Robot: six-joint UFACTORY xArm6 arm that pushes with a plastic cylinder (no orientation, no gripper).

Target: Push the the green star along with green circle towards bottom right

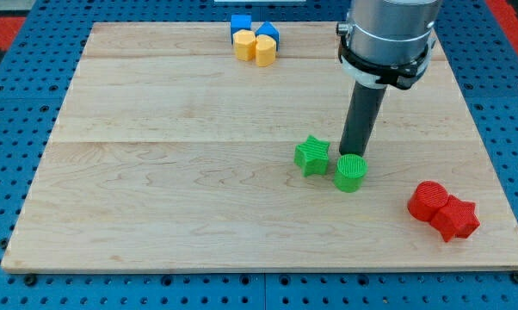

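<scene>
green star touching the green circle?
No: a thin strip of board shows between the green star and the green circle.

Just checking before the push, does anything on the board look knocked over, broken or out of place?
Nothing stands out. My tip sits just behind the green circle, with the green star close on its left; all blocks lie flat and intact.

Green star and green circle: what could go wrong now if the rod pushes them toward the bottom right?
1. My tip sits just behind the green circle, while the green star lies to the view's left of it. A push from here may move only the circle and leave the star behind.
2. The red blocks lie toward the bottom right; the circle may run into them.
</scene>
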